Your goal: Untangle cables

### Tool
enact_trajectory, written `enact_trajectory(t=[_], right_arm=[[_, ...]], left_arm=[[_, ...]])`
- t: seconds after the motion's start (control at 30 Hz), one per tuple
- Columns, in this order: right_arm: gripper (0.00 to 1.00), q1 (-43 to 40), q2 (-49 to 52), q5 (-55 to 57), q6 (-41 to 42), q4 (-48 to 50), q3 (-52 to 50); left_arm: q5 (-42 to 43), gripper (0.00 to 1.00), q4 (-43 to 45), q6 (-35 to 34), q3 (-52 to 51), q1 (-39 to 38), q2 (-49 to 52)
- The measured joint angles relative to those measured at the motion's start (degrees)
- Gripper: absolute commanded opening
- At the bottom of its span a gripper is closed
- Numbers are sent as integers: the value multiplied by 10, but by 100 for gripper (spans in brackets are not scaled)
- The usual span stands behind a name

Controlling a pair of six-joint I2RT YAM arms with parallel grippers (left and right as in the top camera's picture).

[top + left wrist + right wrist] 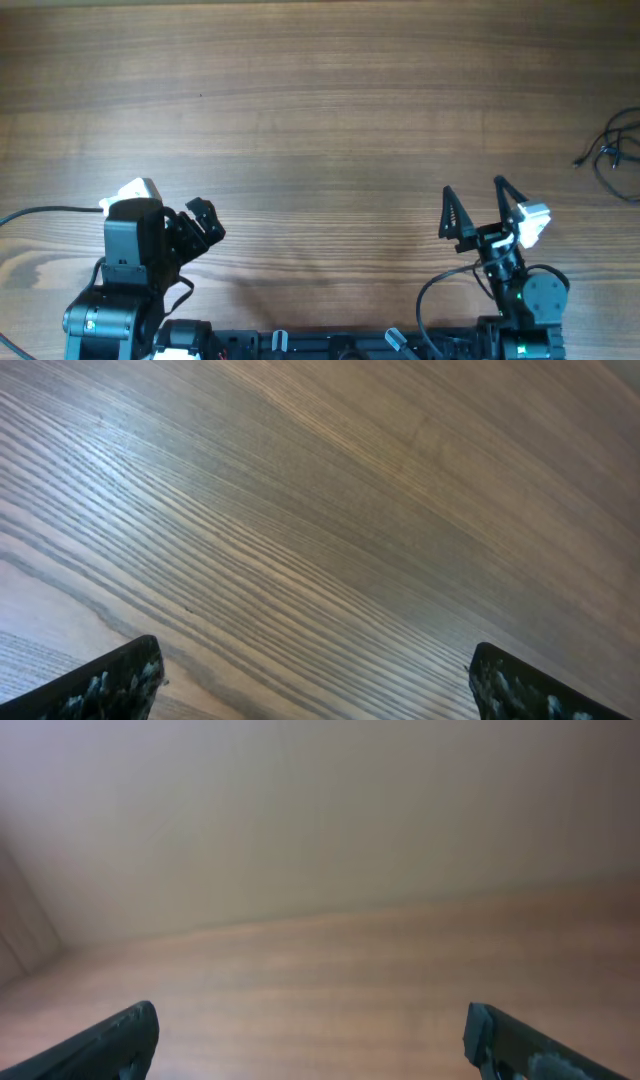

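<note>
The cables [615, 150] lie as a small tangle of thin black wire at the table's far right edge, partly cut off by the frame. My right gripper [473, 196] stands open near the front right, well short of the tangle, nothing between its fingers [110, 1045]. My left gripper [203, 223] is open at the front left, far from the cables, with only bare wood between its fingertips [110, 685]. Neither wrist view shows the cables.
The wooden table [320, 110] fills the overhead view. A thicker black lead [45, 211] runs from the left edge to the left arm's white camera unit. The arm bases sit along the front edge. A pale wall [320, 810] rises beyond the table in the right wrist view.
</note>
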Motion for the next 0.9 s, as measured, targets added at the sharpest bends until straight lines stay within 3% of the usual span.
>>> enact_trajectory(t=[0.9], right_arm=[[100, 0, 2, 9, 8, -22, 0]], left_arm=[[0, 97, 0, 11, 0, 0, 0]])
